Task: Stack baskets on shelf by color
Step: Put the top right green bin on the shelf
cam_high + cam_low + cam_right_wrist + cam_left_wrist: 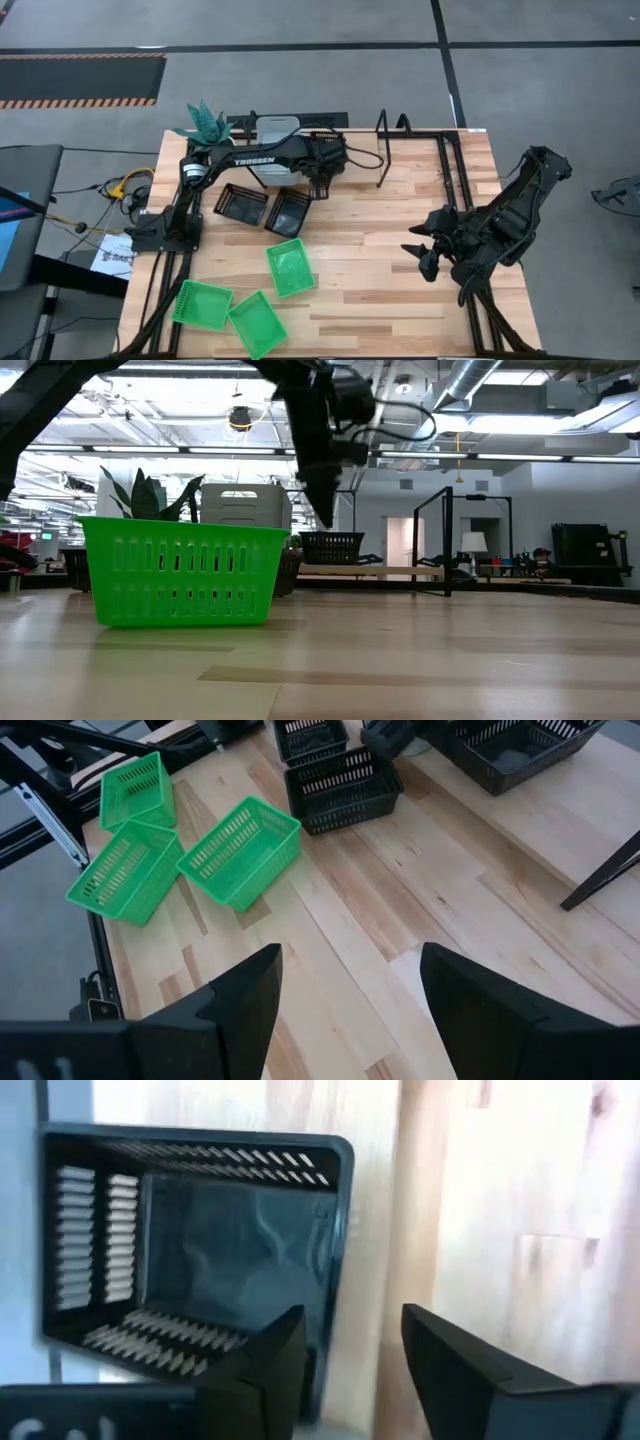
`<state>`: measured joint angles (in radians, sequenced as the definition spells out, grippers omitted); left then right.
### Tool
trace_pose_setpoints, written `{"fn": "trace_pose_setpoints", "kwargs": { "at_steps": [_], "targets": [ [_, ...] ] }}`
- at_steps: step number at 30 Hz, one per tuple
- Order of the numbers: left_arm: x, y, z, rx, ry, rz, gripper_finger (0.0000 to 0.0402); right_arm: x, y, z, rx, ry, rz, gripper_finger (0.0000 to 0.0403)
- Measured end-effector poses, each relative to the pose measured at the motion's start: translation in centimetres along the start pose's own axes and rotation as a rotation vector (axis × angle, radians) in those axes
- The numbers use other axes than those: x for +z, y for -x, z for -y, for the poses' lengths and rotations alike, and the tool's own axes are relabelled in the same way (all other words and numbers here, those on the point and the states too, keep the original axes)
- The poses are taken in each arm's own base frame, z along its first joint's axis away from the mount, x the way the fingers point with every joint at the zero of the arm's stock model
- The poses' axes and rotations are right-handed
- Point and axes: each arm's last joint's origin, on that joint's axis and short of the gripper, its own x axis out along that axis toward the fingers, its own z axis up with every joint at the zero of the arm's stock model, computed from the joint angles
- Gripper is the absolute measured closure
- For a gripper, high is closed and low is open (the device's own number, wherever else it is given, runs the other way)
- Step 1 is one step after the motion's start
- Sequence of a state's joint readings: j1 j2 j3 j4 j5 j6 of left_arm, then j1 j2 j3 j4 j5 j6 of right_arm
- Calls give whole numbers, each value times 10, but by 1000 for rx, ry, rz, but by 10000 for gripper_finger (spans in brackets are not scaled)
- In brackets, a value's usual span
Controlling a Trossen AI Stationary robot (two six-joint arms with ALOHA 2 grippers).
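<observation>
My left gripper (pixel 322 165) (pixel 350 1360) is open and points down just above one end rim of a black meshed basket (pixel 200 1240) (pixel 332 547) that stands on the shelf board (pixel 385 572). It touches nothing. A stack of grey-white baskets (pixel 274 135) (pixel 245 505) stands beside that basket. Two more black baskets (pixel 240 203) (pixel 288 210) sit on the table. Three green baskets (pixel 290 267) (pixel 202 303) (pixel 257 322) lie near the table's near left corner. My right gripper (pixel 425 258) (pixel 350 1000) waits open above the table's right side.
A green plant (pixel 203 122) stands at the far left corner, next to the grey-white stack. The shelf's black upright wire loops (pixel 390 130) rise at the middle of the far edge. Bare wood (pixel 390 290) lies between the green baskets and my right arm.
</observation>
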<state>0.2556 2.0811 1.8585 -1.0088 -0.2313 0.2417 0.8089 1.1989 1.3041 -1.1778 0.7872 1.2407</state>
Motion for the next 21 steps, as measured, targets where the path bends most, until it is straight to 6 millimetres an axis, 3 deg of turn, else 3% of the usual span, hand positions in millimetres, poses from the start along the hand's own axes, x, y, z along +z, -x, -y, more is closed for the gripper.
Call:
{"fn": "trace_pose_setpoints", "kwargs": {
  "at_steps": [4,7,14,21],
  "targets": [
    [5,37,7,-56,65,-39,229,0,0,0,0,0,0,139],
    [6,68,24,-141,84,-67,229,0,0,0,0,1,0,139],
    [-5,127,99,-260,4,-96,239,0,0,0,0,11,0,139],
    [-19,163,178,-256,-29,-37,242,0,0,0,3,17,0,139]
  ]
}}
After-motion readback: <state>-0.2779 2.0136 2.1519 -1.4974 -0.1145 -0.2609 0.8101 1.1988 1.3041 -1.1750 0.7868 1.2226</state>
